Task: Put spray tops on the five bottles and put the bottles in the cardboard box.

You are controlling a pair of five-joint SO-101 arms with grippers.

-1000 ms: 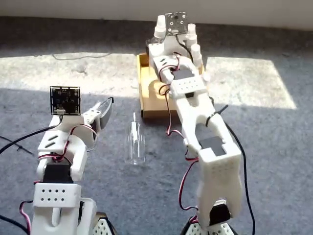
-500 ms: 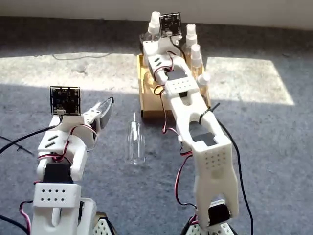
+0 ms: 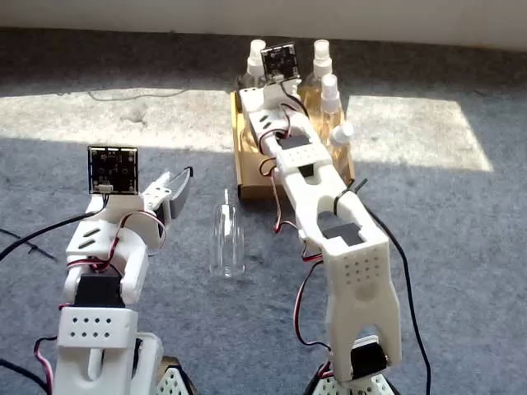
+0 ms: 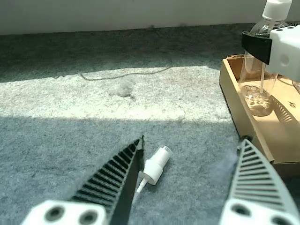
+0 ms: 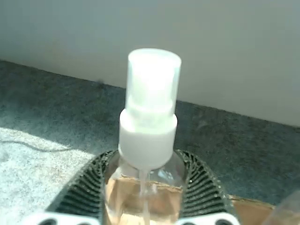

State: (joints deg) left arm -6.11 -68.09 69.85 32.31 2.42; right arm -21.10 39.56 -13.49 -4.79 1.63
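Surface: grey carpet (image 3: 461, 247) with a broad band of sunlight across it, and a pale wall (image 5: 225, 56) behind.
Box: the cardboard box (image 3: 240, 156) sat open at the far middle of the carpet, beneath the outstretched right arm.
Right tool: the right gripper (image 5: 147, 161) was closed around the shoulders of the held bottle (image 5: 149, 136), with one ribbed jaw on each side.
Fourth bottle: it was upright, with its spray top fitted and nothing inside. The left wrist view showed its base down at the box floor, near the far left corner.
Others: three more capped bottles (image 3: 330, 90) stood along the right side of the box. The arm hid their bases, so whether each stood fully inside could not be told.
Fifth bottle: the uncapped bottle (image 3: 226, 243) was clear and sat on the carpet between the arms, near the box's front wall but apart from it. Whether it stood or lay could not be told.
Last top: the loose spray top (image 4: 157, 168) lay on its side on the carpet just ahead of the left arm.
Left tool: the left gripper (image 4: 193, 142) was spread wide and held nothing, low over the carpet.
Done: by my judgement, four of the five bottles were capped and at the box.
Left: the fourth bottle had to be released, the last top fitted, and the fifth bottle boxed.
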